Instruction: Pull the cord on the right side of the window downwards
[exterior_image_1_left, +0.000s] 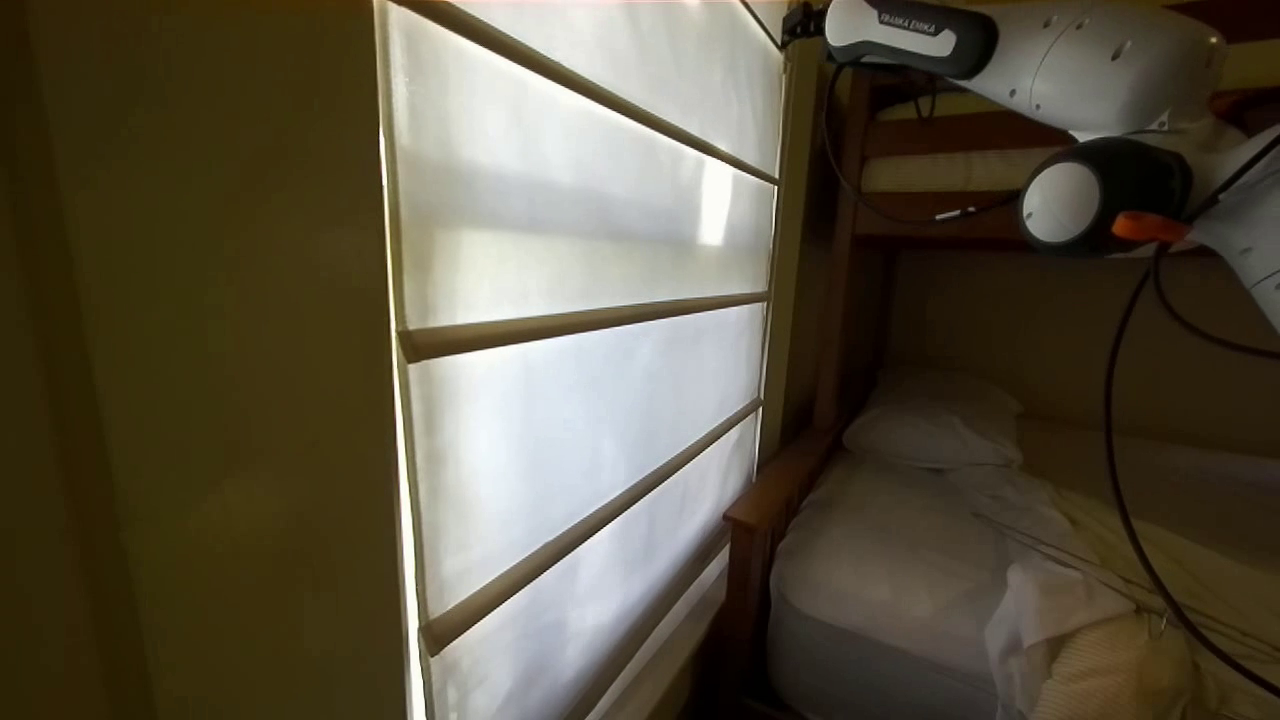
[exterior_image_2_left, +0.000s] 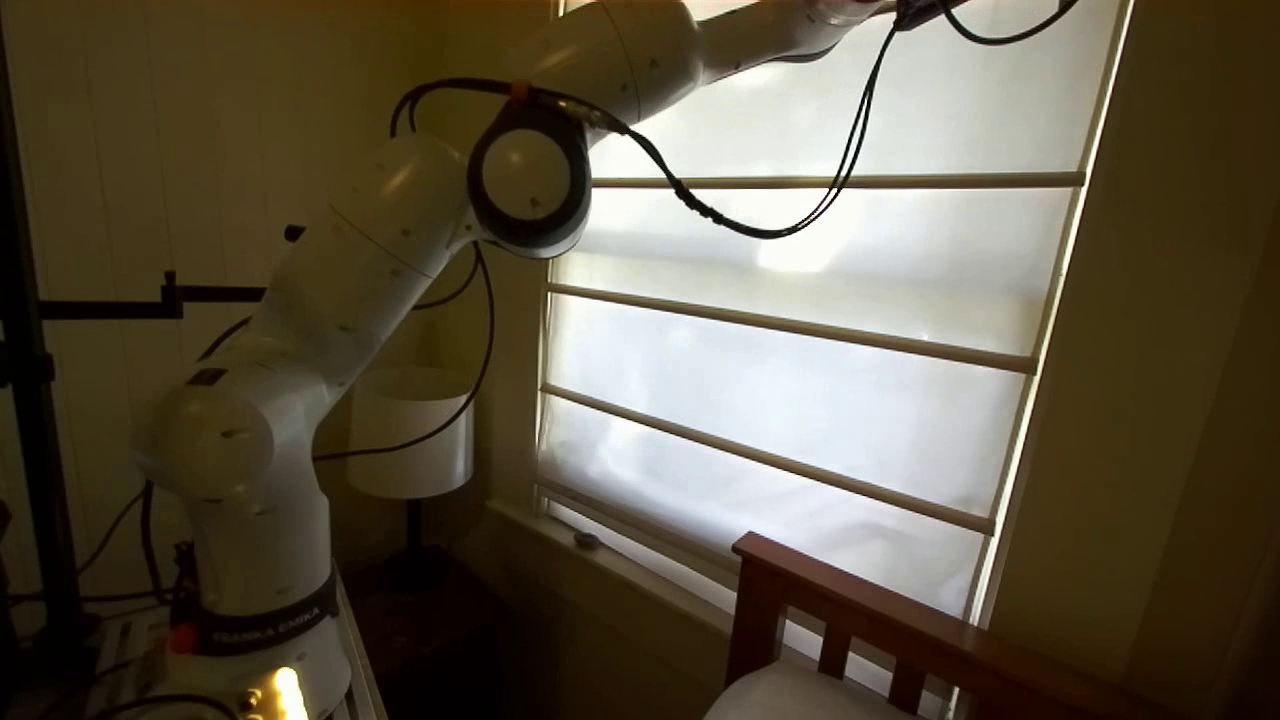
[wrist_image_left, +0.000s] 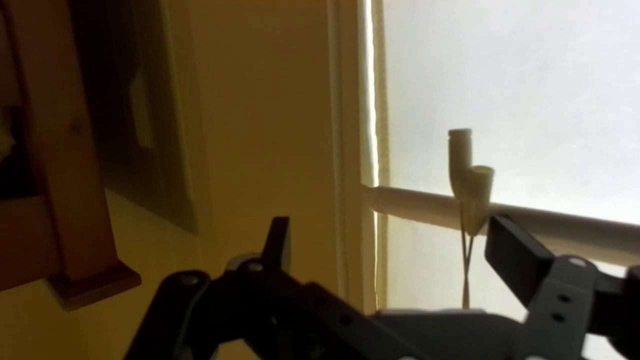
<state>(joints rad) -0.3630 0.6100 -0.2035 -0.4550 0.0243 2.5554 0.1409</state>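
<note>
The window, covered by a pale folded shade, shows in both exterior views (exterior_image_1_left: 590, 420) (exterior_image_2_left: 780, 400) and in the wrist view (wrist_image_left: 540, 110). In the wrist view, the cord (wrist_image_left: 466, 280) is two thin strings that cross, with two pale bell-shaped end pulls (wrist_image_left: 460, 155) over a shade fold. The pulls appear above the strings, so that picture seems upside down. My gripper (wrist_image_left: 397, 245) is open and empty. The strings show between its fingers, nearer the finger at picture right; the depth between them is unclear. The gripper shows small at the top edge of the first exterior view and is out of frame in the second; I cannot make out the cord in either.
A wooden bunk bed stands beside the window (exterior_image_1_left: 765, 515) (exterior_image_2_left: 860, 610); its post shows in the wrist view (wrist_image_left: 75, 150). A black cable (exterior_image_2_left: 770, 232) hangs from the arm. A white lamp (exterior_image_2_left: 410, 440) stands behind the arm, near the window sill (exterior_image_2_left: 620, 565).
</note>
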